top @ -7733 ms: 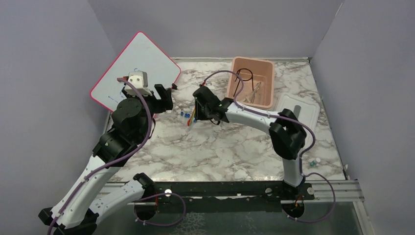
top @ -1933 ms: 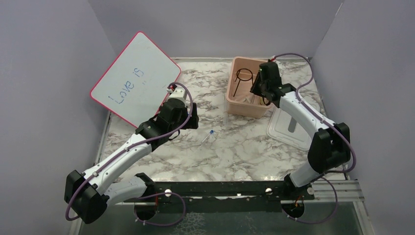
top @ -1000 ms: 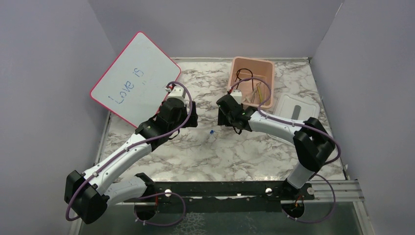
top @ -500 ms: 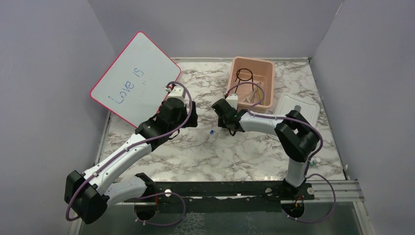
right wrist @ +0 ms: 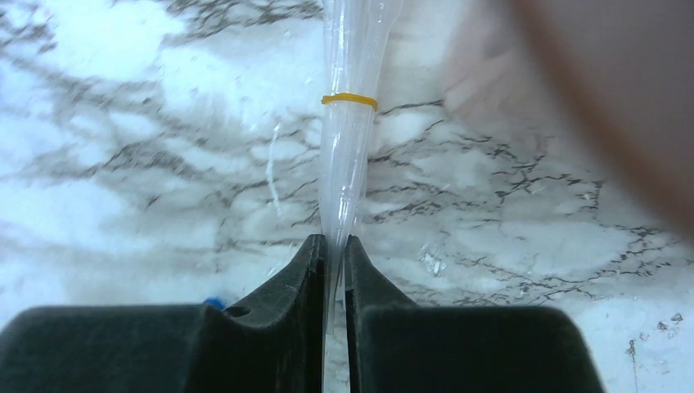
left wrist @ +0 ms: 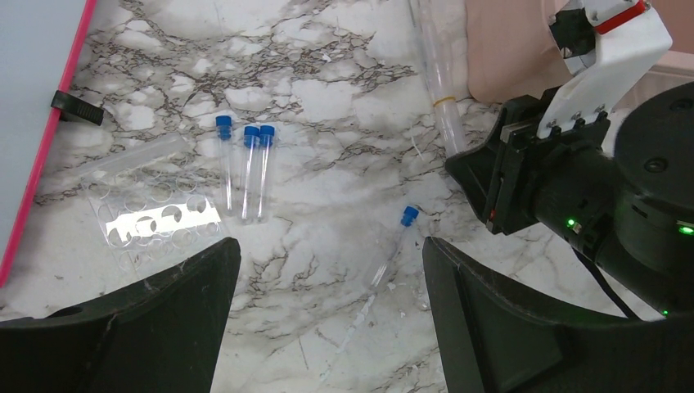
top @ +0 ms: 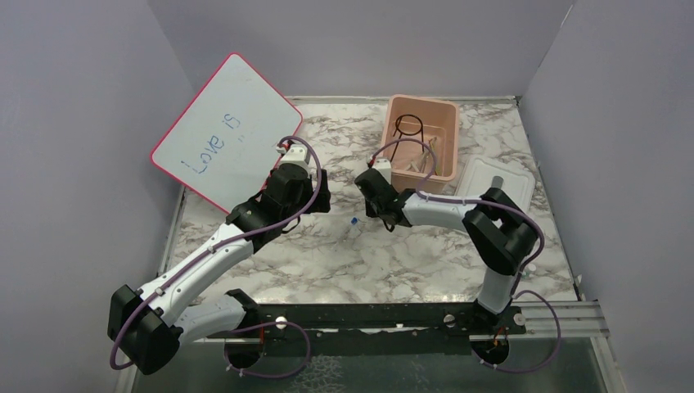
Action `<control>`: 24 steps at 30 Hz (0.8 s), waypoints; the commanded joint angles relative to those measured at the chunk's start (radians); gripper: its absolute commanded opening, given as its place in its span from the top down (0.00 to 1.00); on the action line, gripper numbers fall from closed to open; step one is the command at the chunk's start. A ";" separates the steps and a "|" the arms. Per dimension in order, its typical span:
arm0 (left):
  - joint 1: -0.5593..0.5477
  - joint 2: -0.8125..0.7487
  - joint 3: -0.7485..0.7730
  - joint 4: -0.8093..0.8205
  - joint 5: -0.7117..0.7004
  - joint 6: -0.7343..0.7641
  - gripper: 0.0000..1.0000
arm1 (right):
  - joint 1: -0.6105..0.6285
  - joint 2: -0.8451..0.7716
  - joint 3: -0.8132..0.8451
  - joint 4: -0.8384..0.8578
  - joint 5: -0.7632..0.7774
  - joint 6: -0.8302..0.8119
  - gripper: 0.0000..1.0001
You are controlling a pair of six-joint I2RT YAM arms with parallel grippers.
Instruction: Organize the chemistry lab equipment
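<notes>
Slip risk: right gripper [right wrist: 334,246] is pinched on only the thin tip of the clear tapered plastic tube [right wrist: 348,123] with a yellow band. With that long overhang it may swivel or drop on lift, or catch the pink plastic tub [top: 421,99] wall. Tube lies flat on the marble table [top: 425,270], just beside the tub. Left gripper [left wrist: 327,254] hangs wide open, empty, above the blue-capped clear vials [left wrist: 245,168].

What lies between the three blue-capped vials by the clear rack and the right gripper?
A single blue-capped vial lies on the table there, apart from both; the left wrist view shows it best.
</notes>
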 commanded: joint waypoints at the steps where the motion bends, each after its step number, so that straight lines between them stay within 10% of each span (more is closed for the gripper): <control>1: 0.006 -0.014 0.003 0.029 -0.014 0.000 0.15 | 0.010 -0.101 -0.044 0.105 -0.161 -0.104 0.87; 12: 0.010 -0.024 0.007 0.027 -0.020 0.007 0.15 | 0.009 -0.288 -0.025 0.112 -0.249 -0.139 0.88; 24: 0.013 -0.022 0.007 0.023 -0.009 0.004 0.15 | -0.090 -0.521 -0.047 0.000 0.160 -0.091 0.88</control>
